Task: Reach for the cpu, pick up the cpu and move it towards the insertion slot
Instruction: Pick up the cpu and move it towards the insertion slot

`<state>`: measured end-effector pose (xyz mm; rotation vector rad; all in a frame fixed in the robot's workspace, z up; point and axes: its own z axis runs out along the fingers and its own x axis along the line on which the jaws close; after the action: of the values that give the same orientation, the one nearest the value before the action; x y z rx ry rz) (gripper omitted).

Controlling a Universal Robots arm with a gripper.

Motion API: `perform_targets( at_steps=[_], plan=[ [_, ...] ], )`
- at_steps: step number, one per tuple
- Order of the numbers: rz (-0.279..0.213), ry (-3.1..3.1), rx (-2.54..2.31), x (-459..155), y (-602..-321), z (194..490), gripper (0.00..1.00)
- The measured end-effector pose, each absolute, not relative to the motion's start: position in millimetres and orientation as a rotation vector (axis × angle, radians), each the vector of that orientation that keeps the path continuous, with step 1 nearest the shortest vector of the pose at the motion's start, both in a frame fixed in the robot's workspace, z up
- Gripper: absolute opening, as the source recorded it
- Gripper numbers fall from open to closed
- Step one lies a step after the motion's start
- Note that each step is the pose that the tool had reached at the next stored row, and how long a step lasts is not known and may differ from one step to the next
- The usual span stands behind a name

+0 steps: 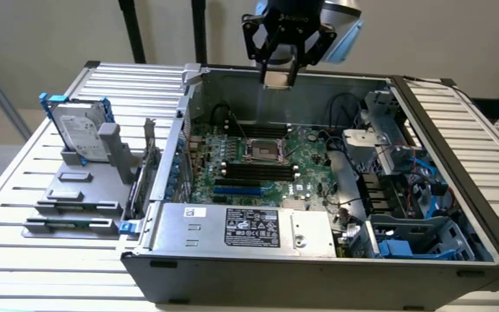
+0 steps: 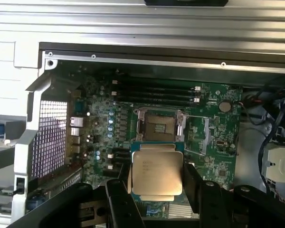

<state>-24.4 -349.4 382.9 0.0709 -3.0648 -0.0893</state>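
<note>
The cpu (image 2: 156, 172) is a flat square chip, silver-grey lid, paler rim, faint print on top. The gripper (image 1: 282, 77) has it clamped between two dark fingers (image 2: 192, 183), jaws set wide around its edges. It hangs high above the open case (image 1: 457, 195), over the slot (image 2: 158, 126).

Exterior view looks down from in front; wrist view looks closer at the same motherboard (image 1: 258, 159).

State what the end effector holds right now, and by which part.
The end effector holds the cpu, gripped by two opposite side edges, flat metal top showing, above the insertion slot.
</note>
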Motion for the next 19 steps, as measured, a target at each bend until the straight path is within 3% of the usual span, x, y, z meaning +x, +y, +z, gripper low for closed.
perform_targets(
  at_steps=[19],
  plan=[
    [-0.098, -3.105, -0.006, -30.4, -335.8, 365.0, 0.54]
  ],
)
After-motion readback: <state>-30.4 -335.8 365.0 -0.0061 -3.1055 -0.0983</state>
